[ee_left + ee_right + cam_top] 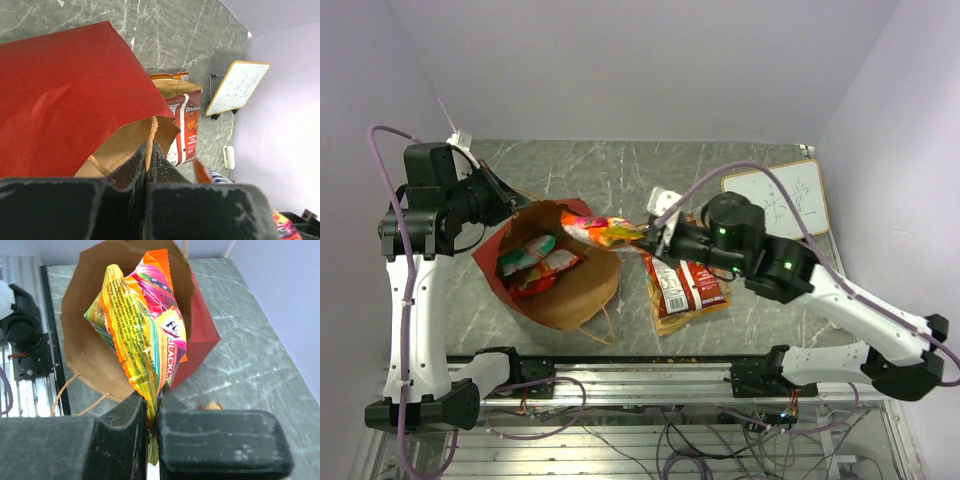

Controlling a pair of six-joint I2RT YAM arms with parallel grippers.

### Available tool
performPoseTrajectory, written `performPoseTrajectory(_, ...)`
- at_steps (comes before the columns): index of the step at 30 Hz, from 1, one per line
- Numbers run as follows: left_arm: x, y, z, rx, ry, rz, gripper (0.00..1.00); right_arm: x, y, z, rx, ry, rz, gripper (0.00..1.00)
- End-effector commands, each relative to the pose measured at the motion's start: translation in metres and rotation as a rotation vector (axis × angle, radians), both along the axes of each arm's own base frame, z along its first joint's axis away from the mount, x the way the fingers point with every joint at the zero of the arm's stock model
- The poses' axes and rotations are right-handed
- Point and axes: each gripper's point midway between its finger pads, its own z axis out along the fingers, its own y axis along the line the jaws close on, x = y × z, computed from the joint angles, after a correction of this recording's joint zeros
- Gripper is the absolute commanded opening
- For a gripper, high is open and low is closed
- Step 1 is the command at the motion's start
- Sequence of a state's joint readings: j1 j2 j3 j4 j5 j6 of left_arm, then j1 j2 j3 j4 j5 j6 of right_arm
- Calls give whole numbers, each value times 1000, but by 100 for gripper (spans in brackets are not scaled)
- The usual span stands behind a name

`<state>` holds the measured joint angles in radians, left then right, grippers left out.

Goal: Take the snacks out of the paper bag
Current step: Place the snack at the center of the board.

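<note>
Black fingers (125,420) of the right gripper (152,399) fill the bottom of its wrist view, clenched on the lower corner of an orange-and-yellow snack packet (142,325). The packet rises straight out beyond the fingertips, with the brown mouth of the paper bag (80,345) behind it. From above, the packet hangs over the bag's rim, so it looks partway out of the bag and is not yet set down.

The left gripper (149,150) is pinched shut on the thin twine handle (152,131). The handle runs in between its fingers from the bag's edge, just ahead of the tips. That hold probably serves to lift the bag's mouth open and to stop the bag sliding while the other arm pulls.

Beyond the left fingertips, inside the bag, lie two more packets: a green one (527,252) and a red one (548,270) touching it. Below and just behind the right fingers, outside the bag, two packets (685,285) lie overlapping on the table (620,165). The held packet likely belongs beside them, which would leave two in the bag to fetch.
</note>
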<state>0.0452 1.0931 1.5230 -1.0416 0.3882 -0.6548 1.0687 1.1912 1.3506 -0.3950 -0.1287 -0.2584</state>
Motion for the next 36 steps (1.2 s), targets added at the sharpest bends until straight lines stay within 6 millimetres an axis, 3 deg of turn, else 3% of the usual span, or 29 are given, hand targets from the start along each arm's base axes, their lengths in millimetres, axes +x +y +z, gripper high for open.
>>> performPoseTrajectory(1, 7, 0, 10, -1, -47, -6, 7, 14, -49, -3, 19, 87, -266, 0)
performPoseTrajectory(8, 8, 0, 5, 8, -30, -17, 7, 48, -110, -36, -24, 201, -740, 0)
performPoseTrajectory(14, 7, -1, 5, 8, -32, -18, 7, 65, -137, -75, -157, 213, -1017, 0)
performPoseTrajectory(17, 6, -2, 5, 3, -35, -22, 7, 68, -135, -101, -222, 269, -1097, 0)
performPoseTrajectory(26, 2, -3, 2, -3, -35, -30, 7, 105, -133, -141, -381, 201, -1365, 0)
performPoseTrajectory(32, -4, -3, 1, 5, -28, -32, 7, 122, -121, -170, -470, 160, -1428, 0)
performPoseTrajectory(36, -4, -2, 3, 15, -29, -38, 7, 131, -101, -197, -460, 196, -1387, 0)
